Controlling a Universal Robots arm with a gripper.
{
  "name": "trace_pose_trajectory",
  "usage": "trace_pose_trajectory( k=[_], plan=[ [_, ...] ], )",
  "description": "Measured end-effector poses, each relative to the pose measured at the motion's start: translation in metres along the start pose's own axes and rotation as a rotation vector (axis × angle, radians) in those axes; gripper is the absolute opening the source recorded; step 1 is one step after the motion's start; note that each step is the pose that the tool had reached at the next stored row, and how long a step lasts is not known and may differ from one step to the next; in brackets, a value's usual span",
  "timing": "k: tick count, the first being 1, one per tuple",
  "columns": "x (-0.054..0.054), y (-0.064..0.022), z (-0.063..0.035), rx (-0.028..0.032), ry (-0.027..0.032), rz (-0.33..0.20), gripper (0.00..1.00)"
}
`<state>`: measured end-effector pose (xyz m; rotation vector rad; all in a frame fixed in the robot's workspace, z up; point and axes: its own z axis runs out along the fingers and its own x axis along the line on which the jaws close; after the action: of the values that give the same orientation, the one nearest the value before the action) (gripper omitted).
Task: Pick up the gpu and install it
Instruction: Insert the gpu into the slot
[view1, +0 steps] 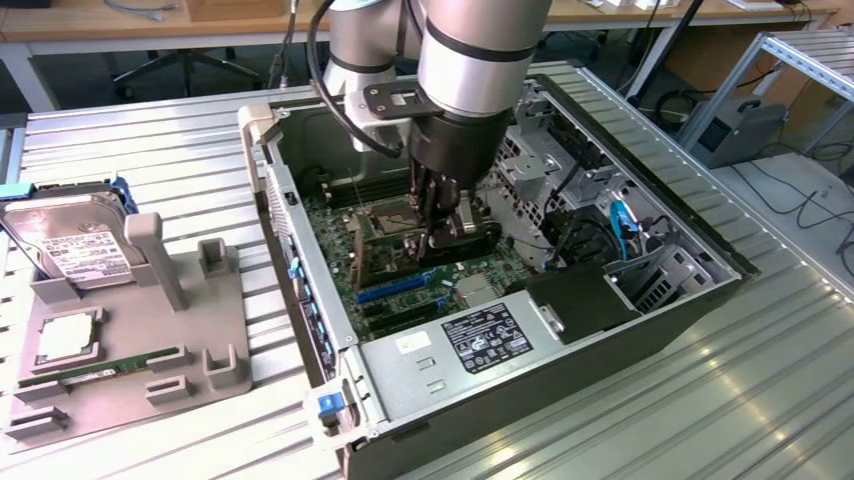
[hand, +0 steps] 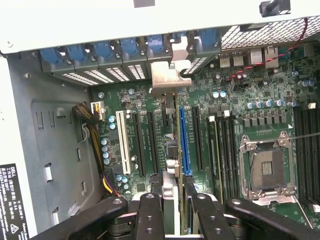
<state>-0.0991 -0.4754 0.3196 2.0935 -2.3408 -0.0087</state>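
One gpu (hand: 172, 150) is clamped edge-on in the gripper (hand: 175, 210), its silvery bracket (hand: 165, 76) lined up with the rear slots (hand: 100, 75) above the motherboard (view1: 400, 275) for seating.

Bright even light, glare on metal tabletop (view1: 747, 400)

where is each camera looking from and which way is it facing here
Exterior view: off the arm, raised, looking down at the open computer case on the slatted table; the arm reaches down into it, gripper over the motherboard, with a hard drive on a grey holder at this view's left.
Wrist view: on the wrist, looking along the gripper into the case at the motherboard; the gpu stands edge-on between the fingers.
Shared: gripper, motherboard, case interior.
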Motion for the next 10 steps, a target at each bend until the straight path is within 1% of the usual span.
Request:
trace_pose_trajectory(
  k=[10],
  plan=[
    [-0.001,0.0002,0.0029,0.0,0.0,0.0,0.27]
  ],
)
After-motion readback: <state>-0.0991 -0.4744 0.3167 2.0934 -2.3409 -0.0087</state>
